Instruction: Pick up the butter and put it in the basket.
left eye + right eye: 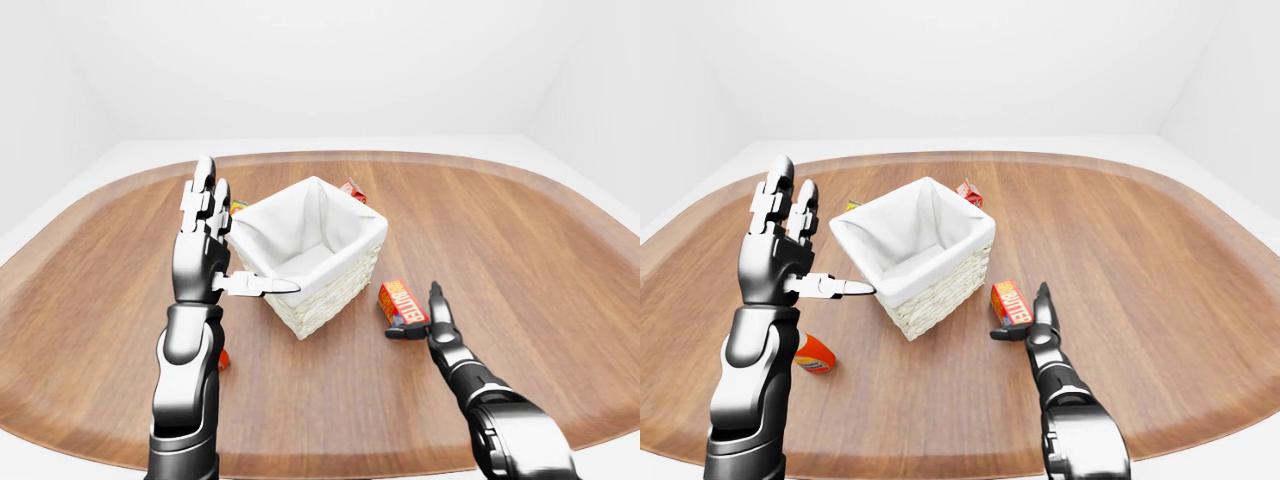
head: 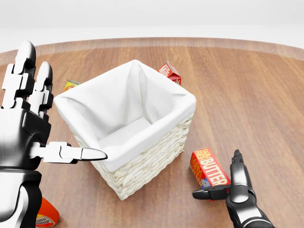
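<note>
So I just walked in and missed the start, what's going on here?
A humanoid robot is working at a wooden table. Its right hand is open right beside the butter, which lies on the table next to the white-lined wicker basket; nothing is gripped yet. The left hand is raised, open, beside the basket. The basket looks empty.
</note>
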Robot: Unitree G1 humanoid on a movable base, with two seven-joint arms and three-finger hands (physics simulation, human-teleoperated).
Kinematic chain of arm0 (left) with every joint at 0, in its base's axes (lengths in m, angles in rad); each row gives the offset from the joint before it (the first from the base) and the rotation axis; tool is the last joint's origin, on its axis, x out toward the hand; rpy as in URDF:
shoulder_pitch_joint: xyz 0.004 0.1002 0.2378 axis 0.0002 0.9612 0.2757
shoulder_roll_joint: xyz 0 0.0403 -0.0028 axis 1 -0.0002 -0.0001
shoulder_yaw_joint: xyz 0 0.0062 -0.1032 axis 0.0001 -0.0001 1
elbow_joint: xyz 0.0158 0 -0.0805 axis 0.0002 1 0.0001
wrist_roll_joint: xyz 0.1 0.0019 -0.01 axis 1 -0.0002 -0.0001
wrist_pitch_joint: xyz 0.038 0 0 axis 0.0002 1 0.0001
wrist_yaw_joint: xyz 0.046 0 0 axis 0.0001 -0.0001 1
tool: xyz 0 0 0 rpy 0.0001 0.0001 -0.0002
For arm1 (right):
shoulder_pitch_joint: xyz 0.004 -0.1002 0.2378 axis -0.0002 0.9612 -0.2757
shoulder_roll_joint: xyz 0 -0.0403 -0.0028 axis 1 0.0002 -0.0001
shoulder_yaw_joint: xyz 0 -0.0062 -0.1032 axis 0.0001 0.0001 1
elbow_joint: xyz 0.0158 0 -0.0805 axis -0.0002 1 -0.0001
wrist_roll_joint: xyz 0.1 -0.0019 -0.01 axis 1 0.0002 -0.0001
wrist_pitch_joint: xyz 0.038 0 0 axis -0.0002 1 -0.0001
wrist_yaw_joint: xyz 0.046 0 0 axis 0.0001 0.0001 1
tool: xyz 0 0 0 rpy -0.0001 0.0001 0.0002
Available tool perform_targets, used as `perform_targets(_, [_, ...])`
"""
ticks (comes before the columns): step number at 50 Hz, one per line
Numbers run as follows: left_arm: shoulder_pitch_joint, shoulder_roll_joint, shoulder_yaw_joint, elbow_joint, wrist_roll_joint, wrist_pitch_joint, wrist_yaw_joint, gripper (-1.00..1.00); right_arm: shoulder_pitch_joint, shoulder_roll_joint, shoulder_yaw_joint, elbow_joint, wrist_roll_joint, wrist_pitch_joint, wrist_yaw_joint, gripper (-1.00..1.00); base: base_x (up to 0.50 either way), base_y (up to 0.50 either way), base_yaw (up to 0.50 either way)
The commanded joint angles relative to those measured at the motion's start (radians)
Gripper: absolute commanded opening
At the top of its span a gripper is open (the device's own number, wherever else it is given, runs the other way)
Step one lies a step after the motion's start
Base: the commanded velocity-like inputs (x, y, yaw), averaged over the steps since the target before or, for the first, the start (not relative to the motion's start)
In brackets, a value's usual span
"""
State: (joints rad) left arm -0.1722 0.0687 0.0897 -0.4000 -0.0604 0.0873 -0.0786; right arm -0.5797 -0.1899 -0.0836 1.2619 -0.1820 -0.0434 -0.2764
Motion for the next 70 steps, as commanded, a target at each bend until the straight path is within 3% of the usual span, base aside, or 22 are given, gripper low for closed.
perform_targets(1, [0.001, 0.0, 0.0, 0.006, 0.001, 0.0, -0.001, 1.0, -0.049, 0.0, 0.012, 0.029, -0.078, 0.065, 0.001, 1.0, 0.0, 0.0, 0.0])
perform_targets(4, [0.001, 0.0, 0.001, 0.006, 0.001, 0.0, 0.0, 1.0, -0.056, -0.001, 0.014, 0.03, -0.096, 0.086, 0.007, 1.0, 0.0, 0.0, 0.0])
perform_targets(7, [0.001, 0.001, -0.001, 0.006, 0.004, 0.0, -0.002, 1.0, -0.062, -0.004, 0.022, 0.033, -0.119, 0.131, 0.02, 1.0, 0.0, 0.0, 0.0])
perform_targets(17, [0.0, 0.001, 0.001, 0.005, 0.003, 0.0, -0.002, 1.0, -0.072, -0.003, 0.023, 0.032, -0.142, 0.131, 0.067, 1.0, 0.0, 0.0, 0.0])
perform_targets(19, [0.002, 0.001, 0.001, 0.005, 0.003, 0.0, -0.003, 1.0, -0.078, -0.002, 0.026, 0.033, -0.152, 0.131, 0.079, 0.64, 0.0, 0.0, 0.0])
perform_targets(20, [0.002, 0.001, 0.003, 0.005, 0.001, 0.0, -0.002, 1.0, -0.082, -0.001, 0.034, 0.033, -0.163, 0.131, 0.086, 0.04, 0.0, 0.0, 0.0])
perform_targets(22, [0.001, 0.002, 0.004, 0.004, 0.001, 0.0, -0.002, 1.0, -0.086, 0.001, 0.047, 0.033, -0.19, 0.131, 0.1, -0.34, 0.0, 0.0, 0.0])
perform_targets(23, [0.002, 0.002, 0.006, 0.005, 0.0, 0.0, -0.002, 1.0, -0.086, 0.001, 0.057, 0.034, -0.209, 0.131, 0.113, -1.0, 0.0, 0.0, 0.0])
perform_targets(29, [0.002, 0.003, 0.008, 0.006, -0.002, 0.0, -0.001, 1.0, -0.091, -0.003, 0.056, 0.033, -0.25, 0.131, 0.124, -1.0, 0.0, 0.0, 0.0])
perform_targets(34, [0.001, 0.005, 0.011, 0.003, -0.001, 0.0, 0.0, 1.0, -0.077, -0.028, 0.1, 0.036, -0.363, 0.131, 0.146, -1.0, 0.0, 0.0, 0.0])
perform_targets(41, [0.002, 0.005, 0.012, 0.002, -0.003, 0.0, 0.001, 1.0, -0.059, -0.042, 0.083, 0.023, -0.401, 0.131, 0.173, -1.0, 0.0, 0.0, 0.0])
perform_targets(51, [-0.001, 0.008, 0.014, -0.008, -0.006, 0.0, 0.002, 1.0, -0.036, -0.092, -0.02, -0.127, -0.16, 0.131, 0.314, -1.0, 0.0, 0.0, 0.0])
perform_targets(56, [0.001, 0.007, 0.013, -0.017, -0.006, 0.0, 0.004, 1.0, 0.021, -0.088, -0.086, -0.293, 0.048, 0.131, 0.392, -1.0, 0.0, 0.0, 0.0])
perform_targets(70, [-0.003, 0.009, 0.019, -0.013, -0.012, 0.0, 0.003, 1.0, 0.186, -0.102, -0.155, -0.821, 0.291, 0.131, 0.402, -1.0, 0.0, 0.0, 0.0])
